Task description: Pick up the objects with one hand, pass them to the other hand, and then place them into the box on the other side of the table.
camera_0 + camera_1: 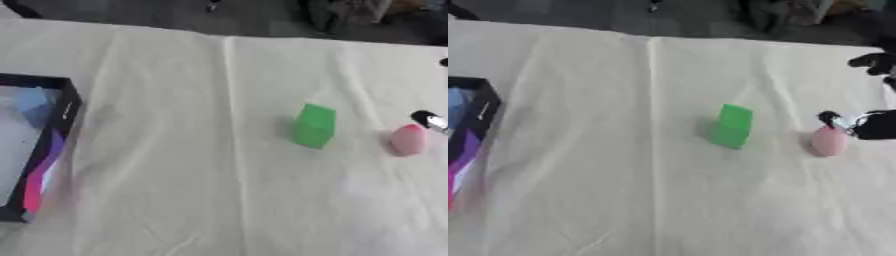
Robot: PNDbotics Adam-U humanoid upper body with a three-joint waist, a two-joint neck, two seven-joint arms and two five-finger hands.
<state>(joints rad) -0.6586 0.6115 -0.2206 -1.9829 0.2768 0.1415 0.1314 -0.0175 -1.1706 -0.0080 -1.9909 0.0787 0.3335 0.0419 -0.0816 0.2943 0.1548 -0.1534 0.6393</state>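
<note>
Pale cloth covered the worktop (219,200) right up to the near edge, creased down the middle. At the right edge the right robot hand (875,124) reached in from the side, black with a silver joint. The right eye view showed more of it: a dark fingertip (828,118) just above the pink object (829,141), the bulk of the hand beside it, and another dark part higher up at the edge. The left eye view caught only two fingertips at its border. Whether the fingers were open or curled round anything could not be told; the fingertip looked to be touching or just over the top of the pink object, which stood on the cloth. Further left, apart from it, the green block (314,125) stood upright and slightly tilted near the middle of the worktop. Well away at the left edge sat the box (68,107), dark-walled with blue, purple and pink colouring, shown more fully in the left eye view
</note>
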